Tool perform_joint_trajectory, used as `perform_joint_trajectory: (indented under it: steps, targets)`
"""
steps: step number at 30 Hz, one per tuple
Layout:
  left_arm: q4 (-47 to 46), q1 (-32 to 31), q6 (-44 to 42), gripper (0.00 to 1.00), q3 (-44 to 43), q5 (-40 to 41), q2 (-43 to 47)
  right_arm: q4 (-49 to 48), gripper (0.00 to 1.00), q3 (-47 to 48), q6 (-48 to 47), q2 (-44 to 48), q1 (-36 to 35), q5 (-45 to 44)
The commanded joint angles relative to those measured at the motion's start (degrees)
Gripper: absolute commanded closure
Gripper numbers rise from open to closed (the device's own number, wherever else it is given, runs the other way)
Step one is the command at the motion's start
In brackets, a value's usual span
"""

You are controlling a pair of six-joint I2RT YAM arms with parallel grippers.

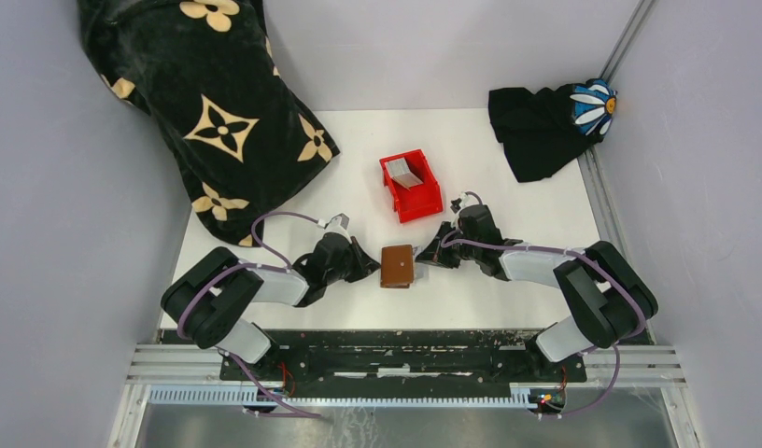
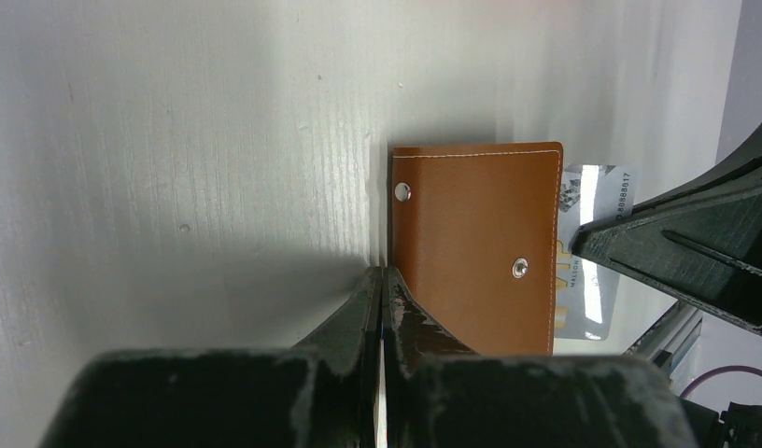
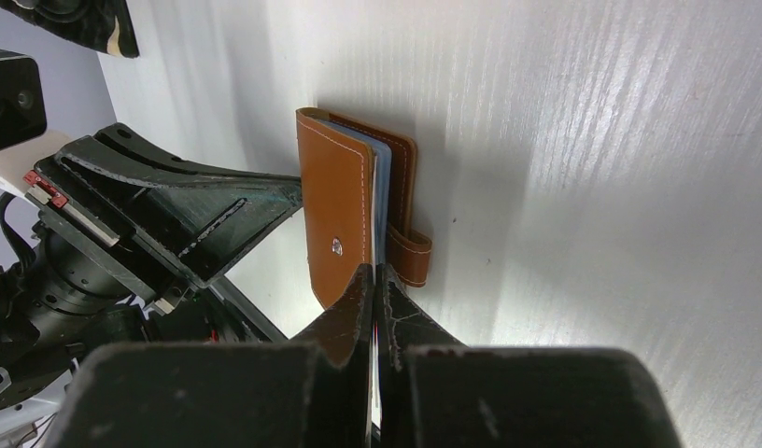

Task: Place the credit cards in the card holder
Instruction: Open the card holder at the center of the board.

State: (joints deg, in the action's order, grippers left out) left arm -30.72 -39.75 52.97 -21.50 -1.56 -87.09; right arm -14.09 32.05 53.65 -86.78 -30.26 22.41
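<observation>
The brown card holder [image 1: 397, 266] lies flat on the white table between my two grippers. A silvery light-blue credit card [image 2: 594, 280] sticks out of its open side. My right gripper [image 3: 374, 269] is shut on that card's edge, and the card [image 3: 382, 191] runs in between the leather covers, beside the snap tab [image 3: 413, 257]. My left gripper [image 2: 385, 273] is shut, tips against the holder's opposite edge [image 2: 396, 224]. A thin pale sliver shows between its fingers; I cannot tell what it is. From above, the left gripper [image 1: 368, 270] and right gripper [image 1: 426, 253] flank the holder.
A red bin [image 1: 423, 202] behind the holder contains more grey cards [image 1: 402, 173]. A black flower-print cloth [image 1: 209, 112] fills the back left. A black cloth with a daisy [image 1: 545, 126] lies at the back right. Grey walls enclose the table; a metal rail [image 1: 405, 359] runs along the near edge.
</observation>
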Motion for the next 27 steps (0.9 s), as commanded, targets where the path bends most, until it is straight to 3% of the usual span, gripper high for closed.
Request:
perform_joint_trajectory:
  steps: [1, 27]
  targets:
    - [0.5, -0.9, -2.1, 0.95, -0.9, 0.3, -1.5, -3.5, 0.99, 0.0, 0.9, 0.6, -0.2, 1.2]
    - [-0.1, -2.6, -1.6, 0.96, -2.3, -0.6, -3.8, -2.3, 0.99, 3.9, 1.0, -0.1, -5.1, -0.6]
